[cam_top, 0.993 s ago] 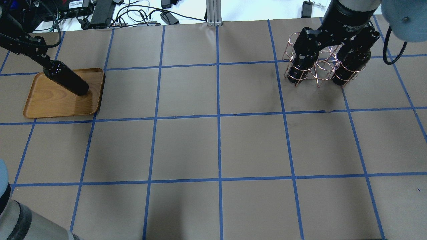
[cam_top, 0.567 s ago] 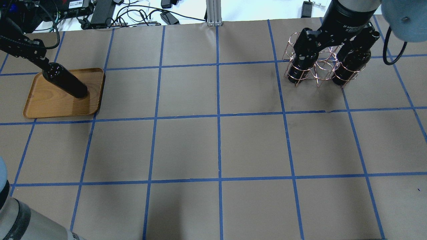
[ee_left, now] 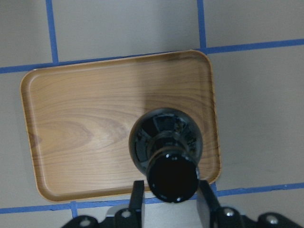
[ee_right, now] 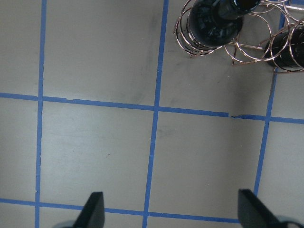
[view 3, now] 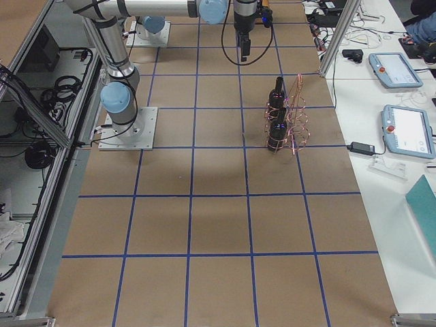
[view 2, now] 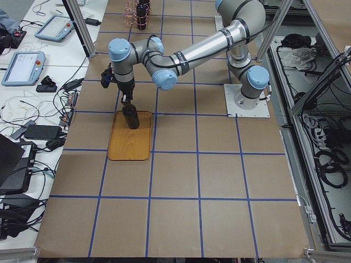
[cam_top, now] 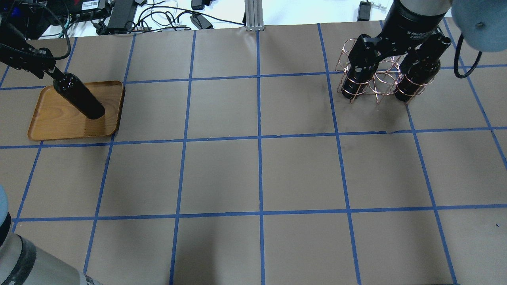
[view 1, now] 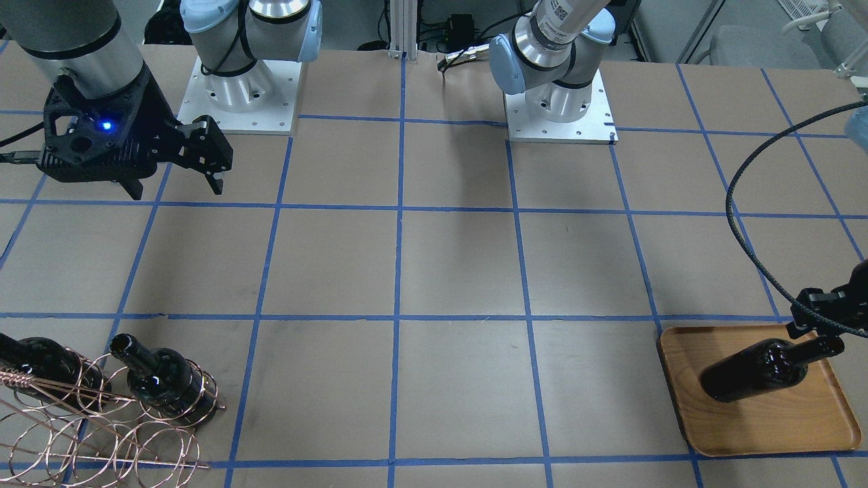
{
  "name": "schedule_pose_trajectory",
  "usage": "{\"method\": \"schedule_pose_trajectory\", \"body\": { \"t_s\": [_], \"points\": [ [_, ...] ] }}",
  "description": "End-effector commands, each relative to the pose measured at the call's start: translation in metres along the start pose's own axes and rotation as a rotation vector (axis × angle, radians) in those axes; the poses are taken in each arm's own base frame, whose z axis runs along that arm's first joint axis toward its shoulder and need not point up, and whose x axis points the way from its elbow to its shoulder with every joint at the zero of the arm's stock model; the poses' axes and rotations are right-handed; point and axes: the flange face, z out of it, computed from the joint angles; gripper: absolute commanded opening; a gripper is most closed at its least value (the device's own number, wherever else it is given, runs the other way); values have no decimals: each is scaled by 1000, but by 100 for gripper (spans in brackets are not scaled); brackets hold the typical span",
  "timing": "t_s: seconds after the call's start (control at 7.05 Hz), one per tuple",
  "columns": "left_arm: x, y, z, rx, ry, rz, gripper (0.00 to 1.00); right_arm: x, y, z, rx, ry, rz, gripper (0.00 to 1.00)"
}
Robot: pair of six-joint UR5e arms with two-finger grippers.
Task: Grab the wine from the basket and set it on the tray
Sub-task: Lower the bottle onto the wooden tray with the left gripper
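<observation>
Silver arm tubes (view 2: pixel 203 46), pale-blue joint caps (view 2: pixel 119 49), black right hand (view 1: pixel 176 192).

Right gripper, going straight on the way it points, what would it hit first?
Most likely the bare table: the open right gripper frames only taped paper. The basket sits at the wrist view's top edge, seemingly off that line.

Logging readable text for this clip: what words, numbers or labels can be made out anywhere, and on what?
"2F Adaptive": white print on the black body of the right hand; the rest of that line is blurred.
White label on a black box, top left of the overhead view: too small to read.
Sticker on the left arm: a code pattern, unreadable.
The wine bottle tilted over the tray bears no label.
</observation>
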Motion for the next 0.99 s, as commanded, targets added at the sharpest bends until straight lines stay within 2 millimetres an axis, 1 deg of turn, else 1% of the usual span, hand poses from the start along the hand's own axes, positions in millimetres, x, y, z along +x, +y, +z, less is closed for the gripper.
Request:
{"method": "schedule_pose_trajectory", "body": {
  "t_s": [0.0, 0.14, 0.28, 0.43, 0.57, 0.71, 0.85],
  "points": [
    [2, 1, -6, 5, -6, 2, 76, 0, 0, 0, 3, -1, 2, 100],
    [6, 5, -24, 17, -16, 4, 79, 0, 0, 0, 3, -1, 3, 100],
    [18, 14, -41, -1, -4, 11, 82, 1, 0, 0, 0, 0, 2, 100],
    [35, 29, -68, -19, 5, 16, 82, 0, 0, 0, 0, -2, 2, 100],
    [57, 42, -99, -10, -5, 26, 82, 0, 0, 0, -1, 0, 0, 100],
    [98, 50, -118, -20, 4, -47, 82, 0, 0, 0, 0, -2, 3, 100],
    [160, 53, -139, 7, -2, -90, 83, 0, 0, 0, 2, 0, 2, 100]
  ]
}}
